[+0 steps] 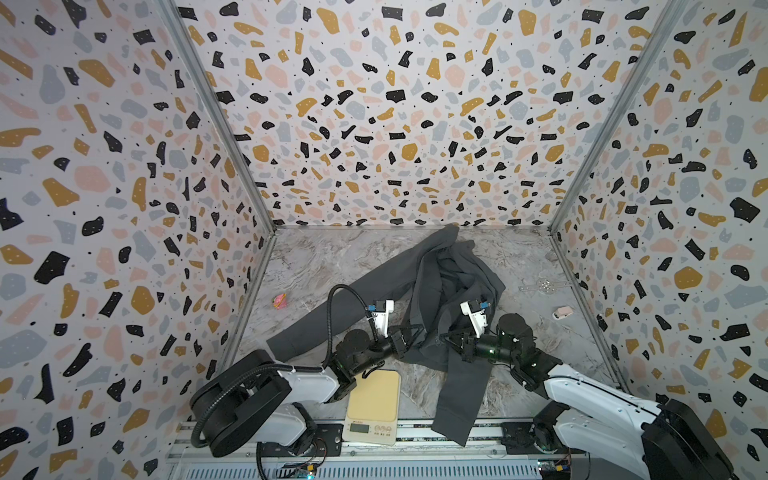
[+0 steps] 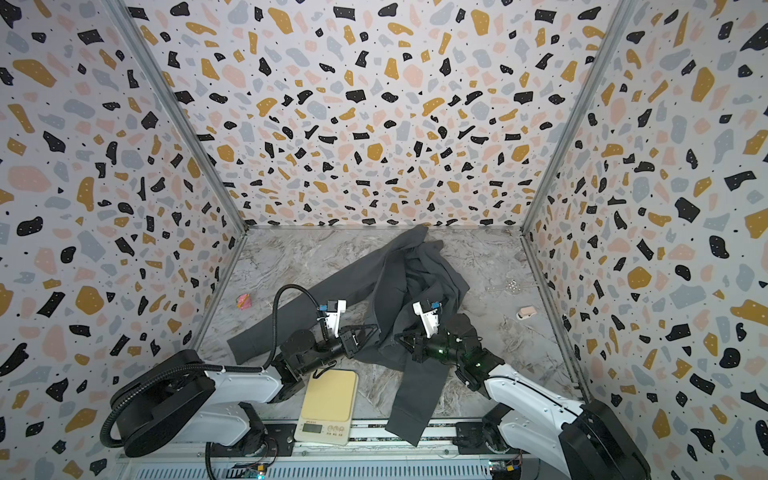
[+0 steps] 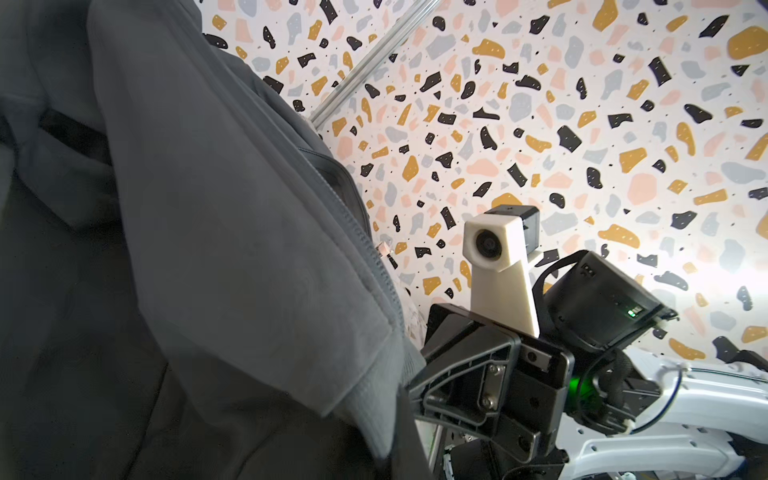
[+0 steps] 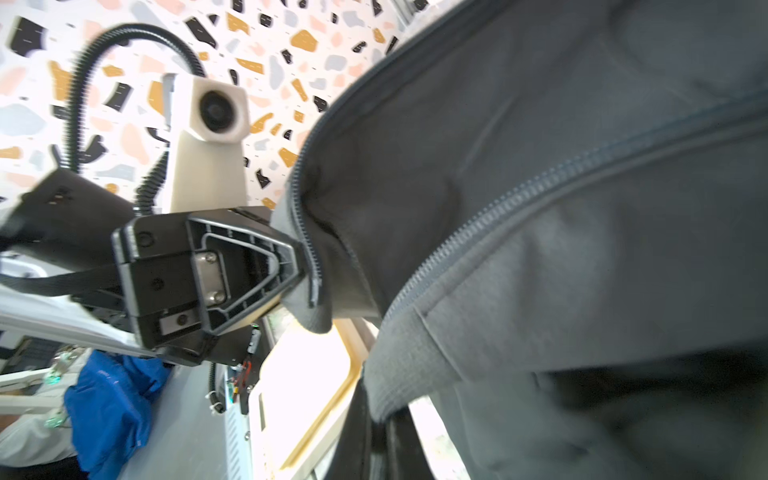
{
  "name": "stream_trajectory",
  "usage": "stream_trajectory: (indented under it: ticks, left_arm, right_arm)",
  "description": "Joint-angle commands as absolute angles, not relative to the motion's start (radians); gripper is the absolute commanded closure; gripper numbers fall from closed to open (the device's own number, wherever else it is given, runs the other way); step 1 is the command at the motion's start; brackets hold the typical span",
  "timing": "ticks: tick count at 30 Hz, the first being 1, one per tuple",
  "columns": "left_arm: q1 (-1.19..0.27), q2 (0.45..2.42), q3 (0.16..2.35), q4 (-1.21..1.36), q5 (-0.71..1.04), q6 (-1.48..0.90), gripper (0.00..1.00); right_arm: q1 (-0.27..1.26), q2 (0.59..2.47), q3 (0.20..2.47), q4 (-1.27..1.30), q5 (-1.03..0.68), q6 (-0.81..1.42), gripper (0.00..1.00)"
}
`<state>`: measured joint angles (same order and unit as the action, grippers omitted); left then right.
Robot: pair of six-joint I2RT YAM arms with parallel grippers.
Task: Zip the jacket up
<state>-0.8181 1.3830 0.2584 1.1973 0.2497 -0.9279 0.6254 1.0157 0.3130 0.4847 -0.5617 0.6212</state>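
The left gripper is clamped on one zipper-edge hem corner of the dark charcoal-grey soft fabric jacket, which lies crumpled mid-table. The right gripper pinches the opposite corner. The zipper is unjoined, so the step in hand seems to be aligning the ends. Next, they need mating.

Inventory: 1 jacket. 2 grippers: left gripper, right gripper. 2 white camera mounts, one per wrist: left mount, right mount. 1 kitchen scale with 1 display and 3 buttons. 3 small loose items: 1 pink-yellow lump, 1 clear plastic piece, 1 beige block.
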Motion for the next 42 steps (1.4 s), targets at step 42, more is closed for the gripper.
stream_trajectory:
  ticks: [42]
  left_arm:
    - [-0.814,1.445,0.288,1.448,0.377,-0.92,1.0]
  right_arm:
    - [0.569,1.131,0.229,1.055,-0.855,0.695,1.0]
